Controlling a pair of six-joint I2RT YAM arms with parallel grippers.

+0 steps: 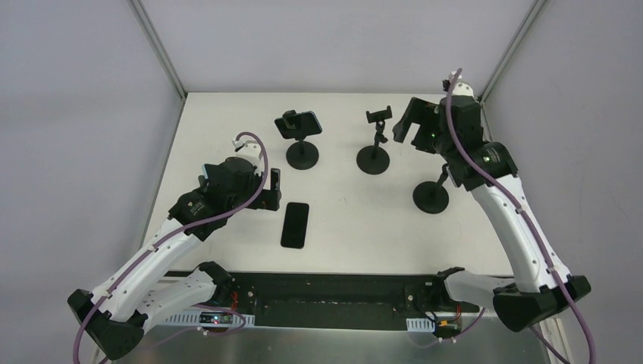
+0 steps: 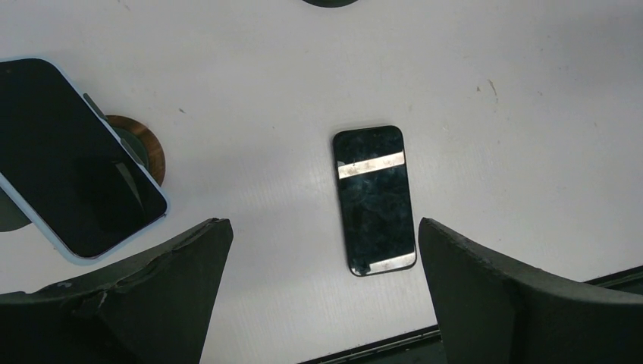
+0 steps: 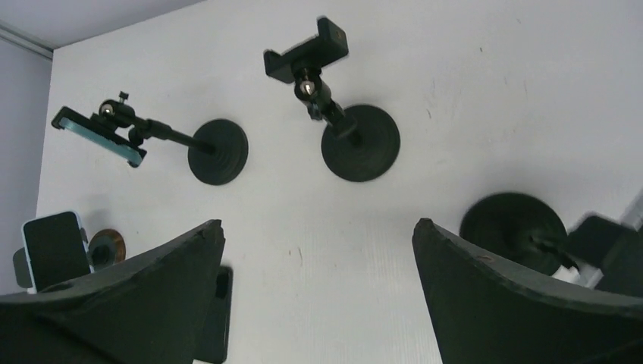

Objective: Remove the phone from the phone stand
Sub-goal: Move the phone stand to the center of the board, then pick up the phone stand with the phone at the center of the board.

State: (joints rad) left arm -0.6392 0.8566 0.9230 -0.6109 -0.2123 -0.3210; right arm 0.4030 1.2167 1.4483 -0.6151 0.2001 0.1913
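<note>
A phone in a blue case [image 1: 303, 123] is clamped sideways in the left phone stand [image 1: 302, 155]; the right wrist view shows that phone edge-on [image 3: 102, 130]. A black phone [image 1: 295, 224] lies flat on the table, also seen in the left wrist view [image 2: 374, 199]. My left gripper [image 2: 324, 221] is open above the table, the black phone just off its right finger. My right gripper [image 3: 318, 224] is open, held high at the back right near the middle stand, with nothing between its fingers.
The middle stand [image 1: 373, 158] has an empty clamp [image 3: 305, 51]. A third stand's base [image 1: 431, 197] sits under my right arm, its head mostly hidden. Another phone in a light blue case [image 2: 68, 159] leans by a brown disc [image 2: 144, 144] under my left arm.
</note>
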